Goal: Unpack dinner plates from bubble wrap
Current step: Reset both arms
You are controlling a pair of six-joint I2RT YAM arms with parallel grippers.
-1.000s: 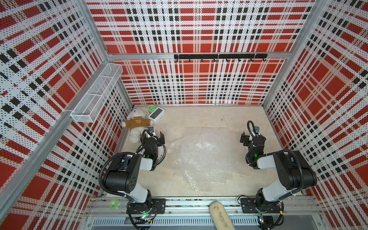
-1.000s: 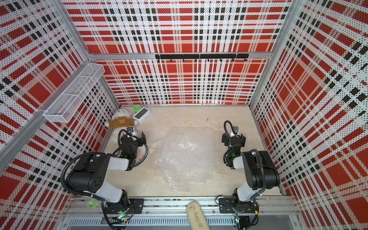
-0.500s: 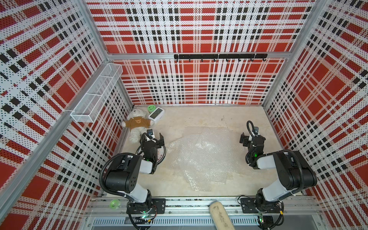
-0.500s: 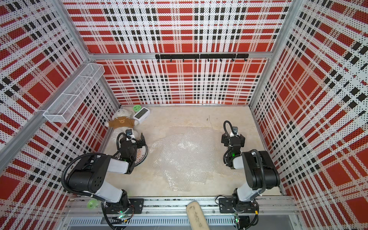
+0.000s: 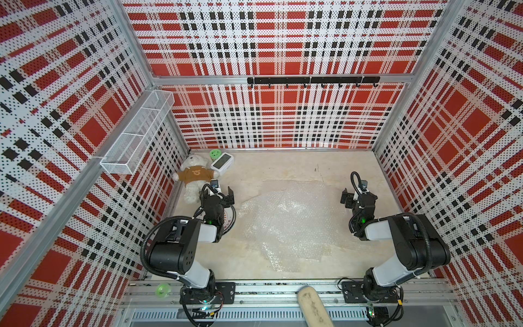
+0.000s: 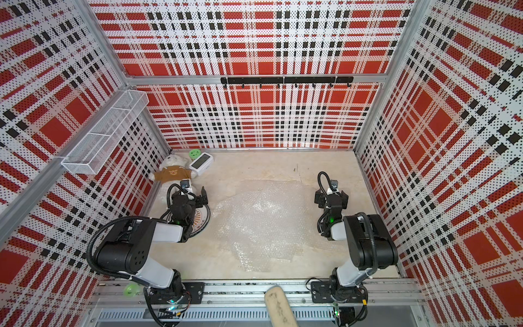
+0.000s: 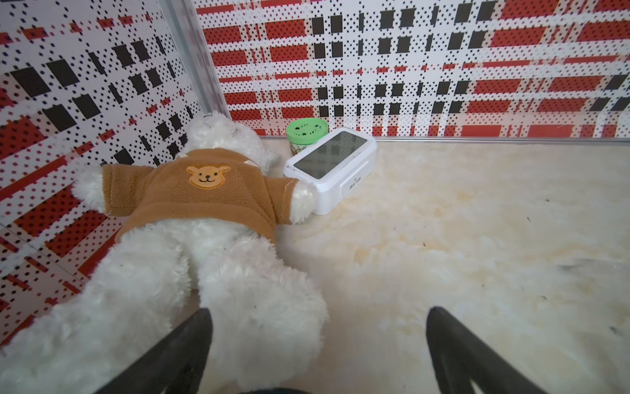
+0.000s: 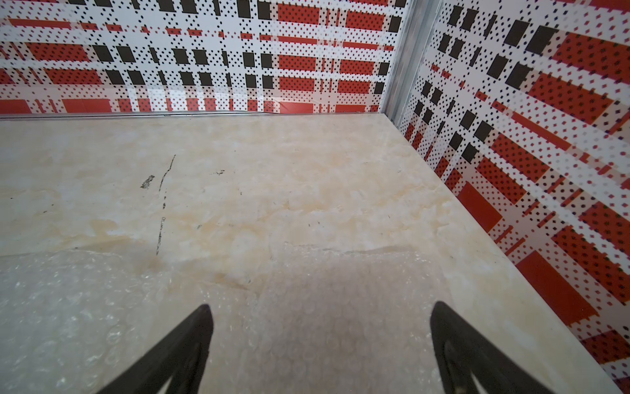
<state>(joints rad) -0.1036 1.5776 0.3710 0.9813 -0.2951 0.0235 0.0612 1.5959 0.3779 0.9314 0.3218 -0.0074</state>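
Beside the left wall, under the left arm's wrist, one dinner plate [image 5: 228, 220] lies bare on the surface [image 5: 283, 167], its reddish-marked rim showing in both top views. The bubble wrap [image 5: 283, 223] is spread flat mid-surface just beside it, and no plate shape shows beneath. Both the left tool [image 5: 219, 195] and the right tool [image 5: 358, 196] stand wide apart and empty. The left is above the plate's far edge, near the teddy bear [image 5: 195, 175], and the right is over the wrap's far right corner, with bubbles visible between its fingers [image 8: 177, 348]. To check or clear the sheet, the right tool should probably come down low on that free corner and peel upward — dragging a sheet this thin would only bunch it toward the plate. The far and right parts of the surface lie open for moving, but the far left corner is crowded with the bear, a clock [image 5: 222, 164] and a green jar [image 5: 215, 154].
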